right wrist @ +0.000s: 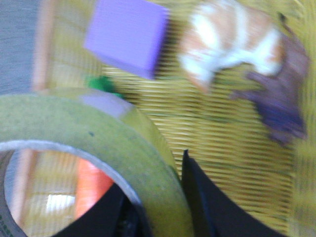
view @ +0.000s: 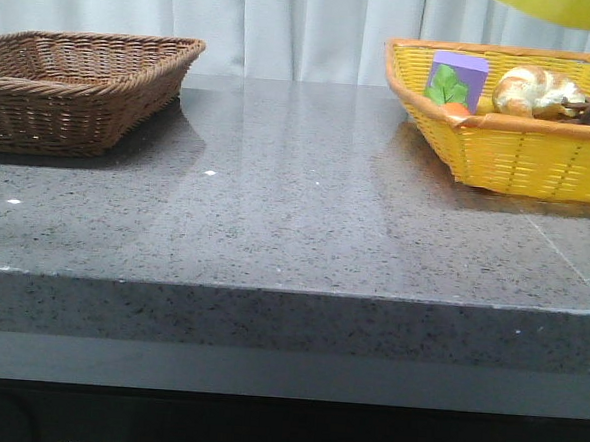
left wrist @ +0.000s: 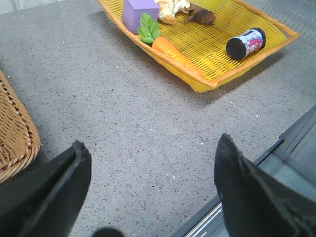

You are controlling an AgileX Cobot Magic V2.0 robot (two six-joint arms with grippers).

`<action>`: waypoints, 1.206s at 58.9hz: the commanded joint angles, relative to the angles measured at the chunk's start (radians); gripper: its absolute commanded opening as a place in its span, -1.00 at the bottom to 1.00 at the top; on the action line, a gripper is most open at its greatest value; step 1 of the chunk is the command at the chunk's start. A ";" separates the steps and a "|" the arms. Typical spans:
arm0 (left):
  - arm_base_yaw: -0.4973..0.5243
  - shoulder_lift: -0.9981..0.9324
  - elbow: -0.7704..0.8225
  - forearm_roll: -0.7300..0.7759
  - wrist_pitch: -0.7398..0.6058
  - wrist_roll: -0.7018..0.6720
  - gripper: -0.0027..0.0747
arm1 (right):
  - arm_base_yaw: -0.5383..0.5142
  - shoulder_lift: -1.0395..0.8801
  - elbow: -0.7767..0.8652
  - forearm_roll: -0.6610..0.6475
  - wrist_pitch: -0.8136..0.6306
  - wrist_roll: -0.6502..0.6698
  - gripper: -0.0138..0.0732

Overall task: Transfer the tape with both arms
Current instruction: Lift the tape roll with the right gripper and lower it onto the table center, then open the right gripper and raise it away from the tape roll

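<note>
Right hand (right wrist: 163,207) grips the tape (right wrist: 98,143), one finger inside the roll & one outside its wall, lifted above the yellow basket (view: 519,155), prob. for handover. Left hand (left wrist: 148,192) spread wide, holding nothing, hovers over the table (view: 295,221) near the brown basket (view: 73,87).

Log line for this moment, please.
right pincer: shut on tape, above yellow basket | left pincer: open, empty | brown basket: empty
</note>
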 commanded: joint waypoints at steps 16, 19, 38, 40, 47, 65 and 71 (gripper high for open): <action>-0.010 -0.004 -0.028 0.000 -0.098 0.001 0.39 | 0.316 -0.053 -0.036 -0.090 -0.121 -0.019 -0.43; -0.010 -0.004 -0.028 0.000 -0.098 0.001 0.39 | 0.367 -0.036 -0.036 -0.109 -0.134 -0.019 -0.43; -0.010 -0.004 -0.028 0.000 -0.098 0.001 0.39 | 0.500 0.080 -0.036 -0.188 -0.172 -0.022 -0.43; -0.010 -0.004 -0.028 0.000 -0.098 0.001 0.39 | 0.503 0.096 -0.036 -0.191 -0.176 -0.022 -0.43; -0.010 -0.004 -0.028 0.000 -0.098 0.001 0.39 | 0.503 0.143 -0.036 -0.197 -0.184 -0.022 -0.43; -0.010 -0.004 -0.028 0.000 -0.098 0.001 0.39 | 0.503 0.207 -0.036 -0.208 -0.171 -0.022 -0.24; -0.010 -0.004 -0.028 0.000 -0.098 0.001 0.39 | 0.503 0.203 -0.036 -0.208 -0.176 -0.022 0.05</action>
